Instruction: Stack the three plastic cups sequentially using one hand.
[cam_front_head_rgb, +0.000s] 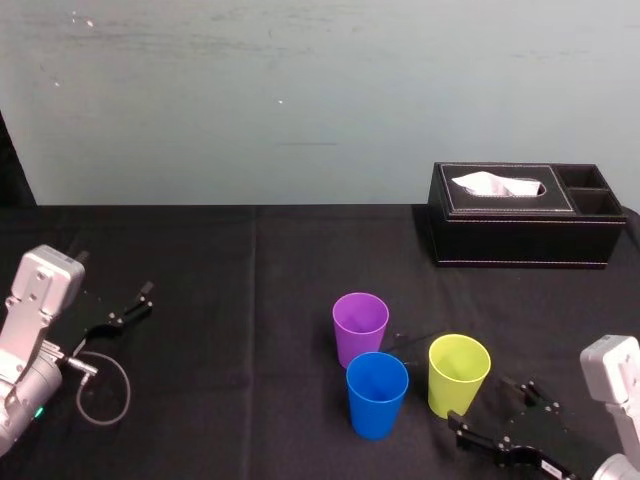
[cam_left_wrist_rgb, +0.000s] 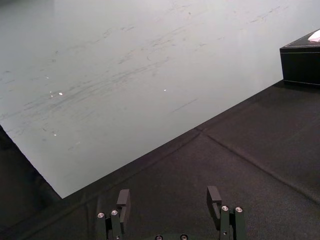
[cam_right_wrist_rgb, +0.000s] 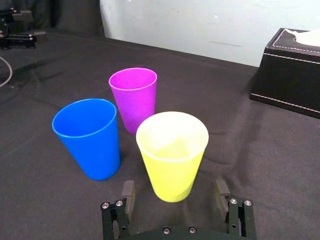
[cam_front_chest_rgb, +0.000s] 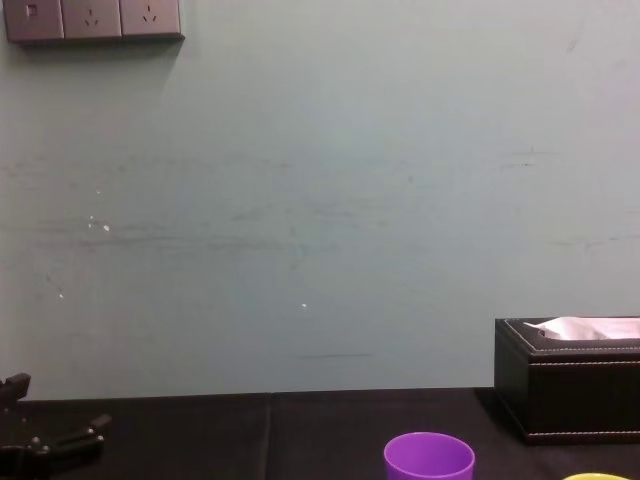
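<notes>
Found the right end effector (cam_right_wrist_rgb: 174, 189) nearest, low over the black tabletop (cam_front_head_rgb: 220, 300), fingers spread wide, gripping nothing, just short of the upright yellow-green cup (cam_front_head_rgb: 458, 375). Saw the blue cup (cam_front_head_rgb: 377, 395) just left of that, the purple cup (cam_front_head_rgb: 359, 328) just behind. Noted the left end effector (cam_front_head_rgb: 125, 308) parked far left, likewise spread wide, and a black tissue box (cam_front_head_rgb: 520, 230) farthest back.

Three cups (cam_front_head_rgb: 377, 395) cluster on the table (cam_front_head_rgb: 250, 300), tissue box (cam_front_head_rgb: 520, 225) behind, rightward.
</notes>
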